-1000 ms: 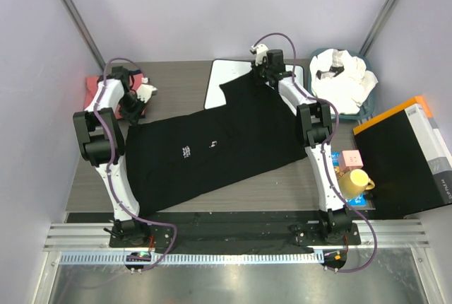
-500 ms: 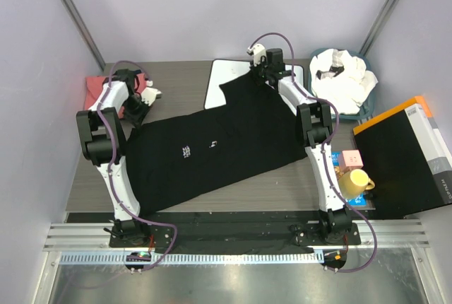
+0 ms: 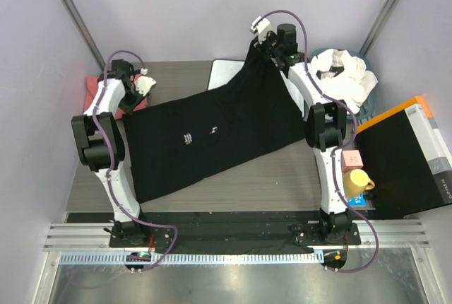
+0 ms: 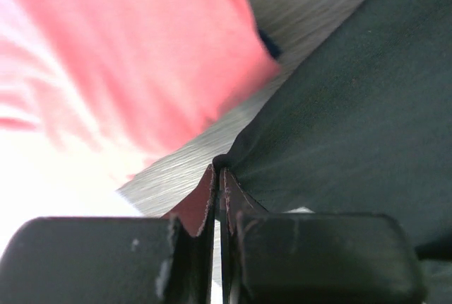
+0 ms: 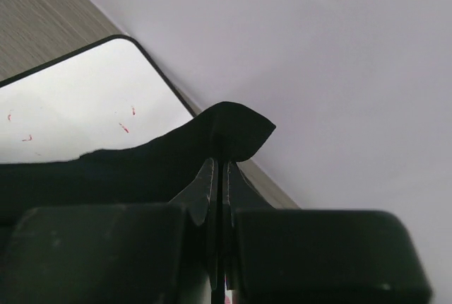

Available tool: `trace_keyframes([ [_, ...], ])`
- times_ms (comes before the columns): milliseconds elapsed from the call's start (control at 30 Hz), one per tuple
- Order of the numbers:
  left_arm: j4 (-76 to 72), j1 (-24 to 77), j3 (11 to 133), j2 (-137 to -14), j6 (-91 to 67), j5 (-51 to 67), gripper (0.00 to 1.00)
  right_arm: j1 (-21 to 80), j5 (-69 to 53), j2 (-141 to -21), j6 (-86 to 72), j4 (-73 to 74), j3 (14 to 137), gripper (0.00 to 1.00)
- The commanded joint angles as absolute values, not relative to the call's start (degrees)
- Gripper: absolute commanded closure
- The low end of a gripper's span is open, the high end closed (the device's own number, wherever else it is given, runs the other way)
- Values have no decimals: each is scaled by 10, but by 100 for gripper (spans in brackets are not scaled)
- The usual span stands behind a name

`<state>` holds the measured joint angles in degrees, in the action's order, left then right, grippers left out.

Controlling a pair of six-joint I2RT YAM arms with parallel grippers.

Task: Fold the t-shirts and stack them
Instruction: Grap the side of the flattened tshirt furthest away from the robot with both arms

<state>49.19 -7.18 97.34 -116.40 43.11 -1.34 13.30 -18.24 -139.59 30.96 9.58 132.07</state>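
The two arms stand at the near edge of the table [image 3: 282,177]. The left arm [image 3: 99,141] goes up from its base to a bent elbow, and its forearm reaches toward the far left corner. The right arm [image 3: 326,131] is stretched almost fully, with its forearm pointing far and a little to the left.

Between them the black t-shirt [image 3: 212,138] lies spread across the middle of the table, with a small white print near its centre.

The left gripper [image 3: 133,92] is low at the left end of this shirt. In the wrist view its fingers are pressed together on the cloth edge [image 4: 219,177], just beside the coral-pink t-shirt [image 4: 141,56].

The right gripper [image 3: 263,41] is higher, close to the back wall. It pinches the far corner of the shirt [image 5: 233,131] and holds it above the white board [image 5: 78,99], so the cloth hangs down from it to the table.

At the far right, white t-shirts [image 3: 342,76] sit in a basket [image 3: 367,106].
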Motion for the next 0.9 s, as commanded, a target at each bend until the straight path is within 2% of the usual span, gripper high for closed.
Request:
trace_keyframes([
  [0,461,-73,972,-1116,448,-45,100,121,-191,-1346,343,69,1314,99],
  [67,462,-73,968,-1112,454,-45,100,119,-204,-1334,352,82,1294,99],
  [233,490,-71,937,-1083,467,-8,100,111,-228,-1244,403,112,1155,99],
  [333,519,-70,924,-1072,475,24,100,98,-236,-1212,409,132,1123,99],
  [567,640,-64,931,-1066,518,94,100,82,-255,-1165,444,199,1085,99],
  [867,809,-55,962,-1107,584,105,100,71,-295,-1155,533,344,1085,99],
])
